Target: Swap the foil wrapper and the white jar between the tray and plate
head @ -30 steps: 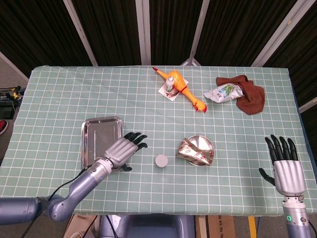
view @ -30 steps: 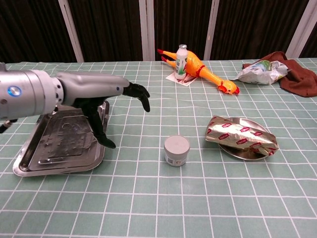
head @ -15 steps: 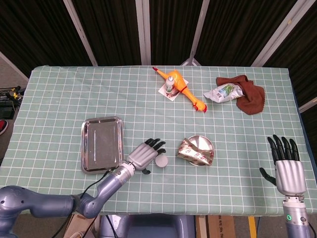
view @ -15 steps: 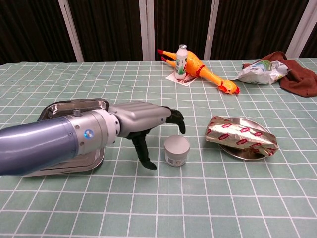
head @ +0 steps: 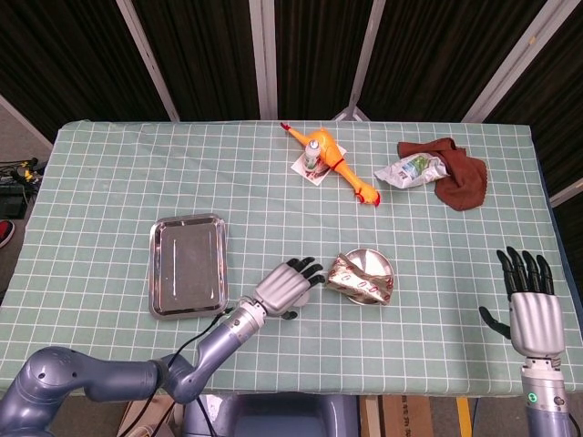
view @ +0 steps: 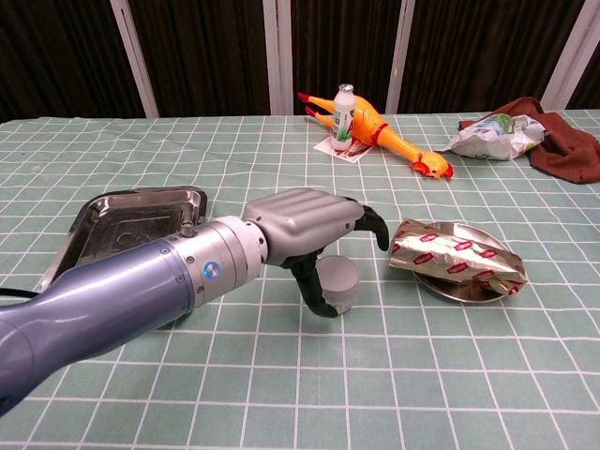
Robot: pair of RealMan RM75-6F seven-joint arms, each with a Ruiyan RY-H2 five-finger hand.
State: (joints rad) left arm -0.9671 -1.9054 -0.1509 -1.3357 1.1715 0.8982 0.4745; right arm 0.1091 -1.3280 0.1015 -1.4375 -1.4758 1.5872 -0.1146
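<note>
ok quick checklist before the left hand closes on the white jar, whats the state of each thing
1. Left hand over the white jar: ok; in the chest view the thumb is beside the jar and the fingers arch over it.
2. Jar actually gripped: not yet; the fingers haven't closed on it.
3. Jar upright on the table: ok.
4. Plate free for the jar: not ok; the foil wrapper lies on it.
5. Tray free for the wrapper: ok; nothing in it.
6. Right hand out of the way: ok; open at the table's right edge, holding nothing.
</note>
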